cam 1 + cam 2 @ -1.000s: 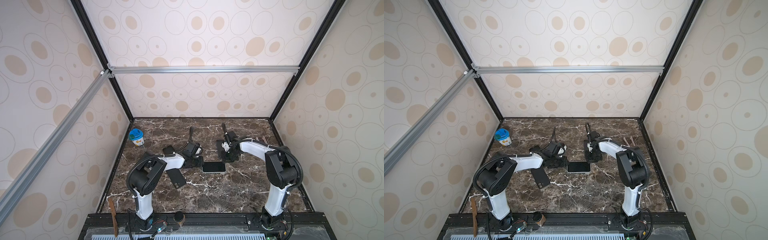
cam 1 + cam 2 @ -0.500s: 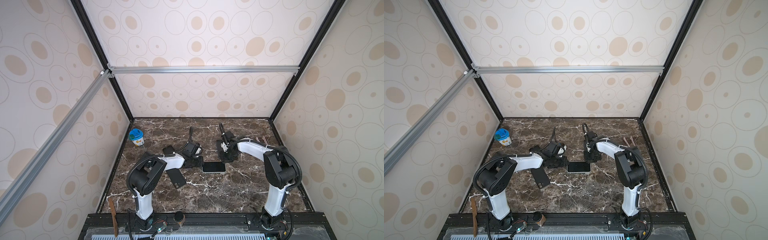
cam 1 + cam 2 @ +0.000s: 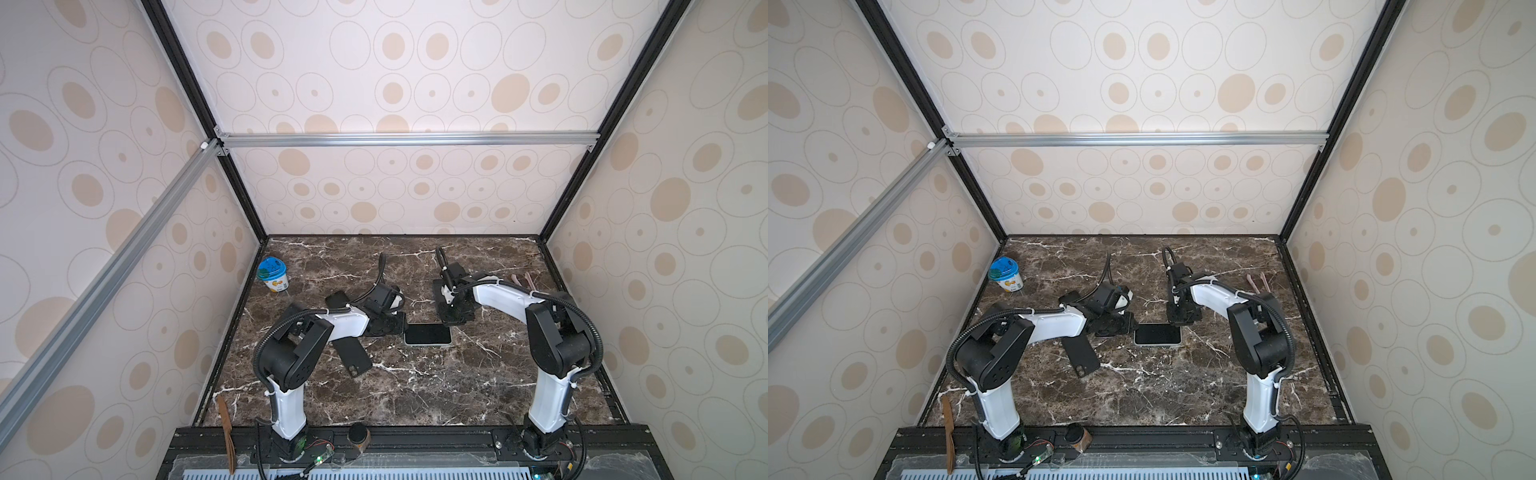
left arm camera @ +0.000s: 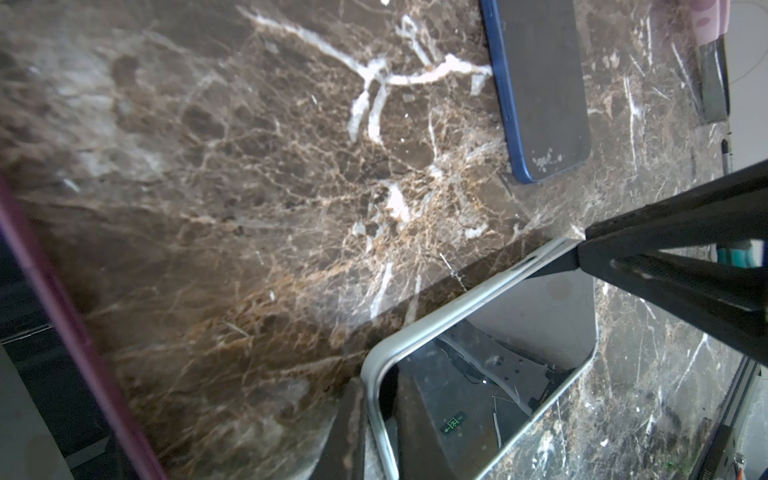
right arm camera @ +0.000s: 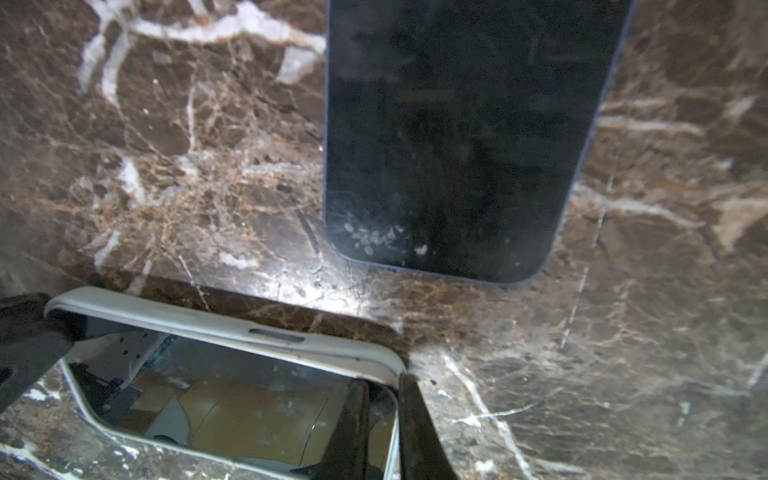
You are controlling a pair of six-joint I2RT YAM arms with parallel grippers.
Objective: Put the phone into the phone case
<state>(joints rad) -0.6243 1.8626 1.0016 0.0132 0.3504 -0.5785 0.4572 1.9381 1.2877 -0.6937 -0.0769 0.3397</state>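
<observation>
Phone (image 3: 428, 333) is lying screen-up inside the white phone case (image 5: 232, 322), mid-worktop (image 3: 457, 395). Left gripper (image 3: 401, 326) and right gripper (image 3: 452, 320) are each pinching a far corner of its rim, fingers nearly together. A dark handset (image 3: 353, 358) is lying nearby. Everything is sitting where it was a second ago.

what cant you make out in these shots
- phone case near side: cut by the frame edge in both wrist views; seating too small in top views.
- dark slab: part hidden behind left arm, both top views.
- brown items: too small to identify.
</observation>
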